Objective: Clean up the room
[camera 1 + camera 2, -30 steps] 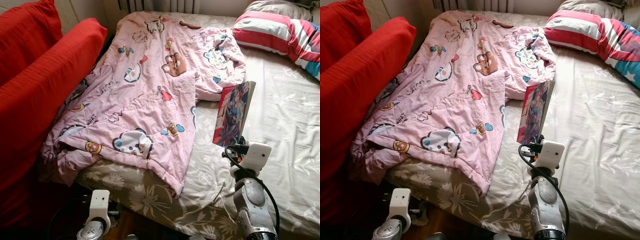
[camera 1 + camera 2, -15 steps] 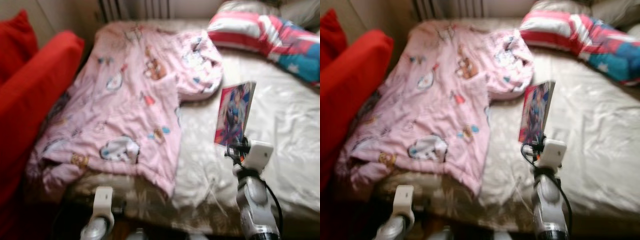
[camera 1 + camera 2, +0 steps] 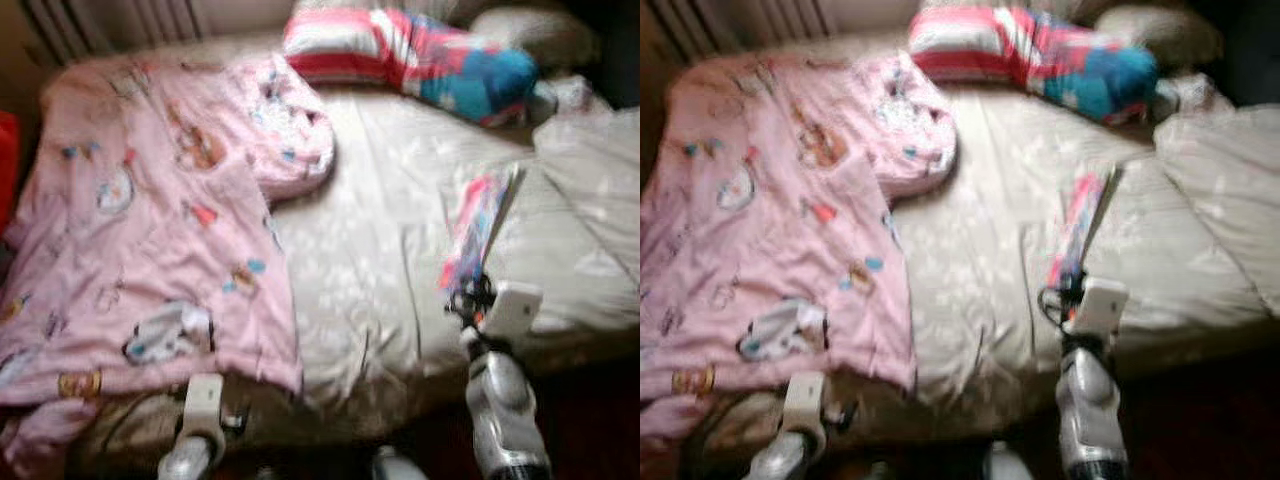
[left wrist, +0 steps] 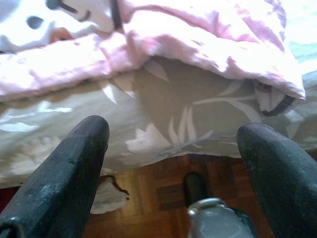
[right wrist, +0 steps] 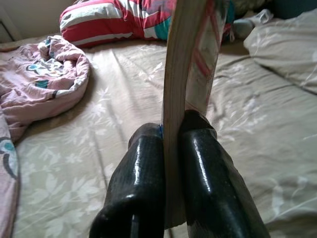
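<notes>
My right gripper point(image 3: 468, 296) is shut on a thin book with a colourful illustrated cover point(image 3: 477, 230), holding it upright by its lower edge above the bed. The right wrist view has the book point(image 5: 185, 54) pinched edge-on between the two black fingers point(image 5: 136, 183). My left gripper point(image 4: 173, 163) hangs low at the bed's near edge, open, with nothing between its fingers point(image 4: 64, 173). It faces the floral sheet and the hem of the pink quilt point(image 4: 163, 34).
A pink cartoon-print quilt point(image 3: 130, 210) covers the bed's left half. The beige floral sheet point(image 3: 380, 250) is bare in the middle. A red, white and blue striped pillow point(image 3: 410, 55) lies at the head and a pale pillow point(image 3: 590, 170) at the right. Wooden floor point(image 4: 148, 198) shows below.
The camera has swung to the right: the red cushions have nearly left the view and the bed's right side with the pale pillow has come in. The book stays in my right gripper.
</notes>
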Controlling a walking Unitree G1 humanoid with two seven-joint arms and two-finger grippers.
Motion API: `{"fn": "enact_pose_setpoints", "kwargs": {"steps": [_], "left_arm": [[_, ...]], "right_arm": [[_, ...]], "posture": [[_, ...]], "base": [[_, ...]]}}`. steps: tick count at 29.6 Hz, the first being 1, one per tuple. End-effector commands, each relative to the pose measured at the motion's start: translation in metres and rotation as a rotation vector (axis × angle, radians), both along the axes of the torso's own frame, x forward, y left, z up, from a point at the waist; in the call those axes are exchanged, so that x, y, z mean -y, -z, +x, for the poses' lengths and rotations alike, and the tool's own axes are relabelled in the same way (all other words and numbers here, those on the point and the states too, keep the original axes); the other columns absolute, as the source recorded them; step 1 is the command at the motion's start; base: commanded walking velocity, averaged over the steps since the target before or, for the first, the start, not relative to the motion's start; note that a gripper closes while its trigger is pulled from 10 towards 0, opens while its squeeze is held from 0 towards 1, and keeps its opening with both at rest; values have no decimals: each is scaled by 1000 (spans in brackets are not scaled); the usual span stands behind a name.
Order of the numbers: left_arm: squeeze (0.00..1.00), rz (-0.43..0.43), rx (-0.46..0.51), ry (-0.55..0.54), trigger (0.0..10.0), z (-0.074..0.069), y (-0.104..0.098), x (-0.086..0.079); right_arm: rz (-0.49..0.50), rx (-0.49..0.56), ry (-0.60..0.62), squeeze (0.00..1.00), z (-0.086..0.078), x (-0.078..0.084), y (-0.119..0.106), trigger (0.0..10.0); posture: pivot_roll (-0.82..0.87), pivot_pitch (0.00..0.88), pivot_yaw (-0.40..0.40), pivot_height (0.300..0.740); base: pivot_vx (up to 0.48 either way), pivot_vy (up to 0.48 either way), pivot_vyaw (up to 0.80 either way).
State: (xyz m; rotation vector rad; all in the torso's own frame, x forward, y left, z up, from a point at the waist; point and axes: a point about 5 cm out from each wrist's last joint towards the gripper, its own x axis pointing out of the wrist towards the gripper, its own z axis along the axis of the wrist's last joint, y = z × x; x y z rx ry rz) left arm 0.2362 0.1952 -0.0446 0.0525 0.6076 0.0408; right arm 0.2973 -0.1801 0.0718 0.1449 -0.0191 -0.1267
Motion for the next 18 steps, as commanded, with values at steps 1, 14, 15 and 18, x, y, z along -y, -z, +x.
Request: {"fn": "enact_pose_setpoints", "kwargs": {"steps": [1,14,15,18], "left_arm": [[0,0,-49,-10,10000,-12,9,-3],[0,10,-68,12,10000,-13,10,-1],[0,11,-70,14,10000,-13,10,0],[0,14,-75,18,10000,-14,11,0]], "right_arm": [[-10,36,-32,0,2,-4,-6,10000],[-25,19,-86,0,2,-11,-3,10000],[-25,20,-87,0,2,-11,-3,10000],[-39,21,-103,0,2,-13,-3,10000]], "posture": [[-51,205,50,740],[-57,187,57,740],[-57,187,58,740],[-60,184,58,740]], "base": [[0,0,0],[0,0,0],[0,0,0],[0,0,0]]}}
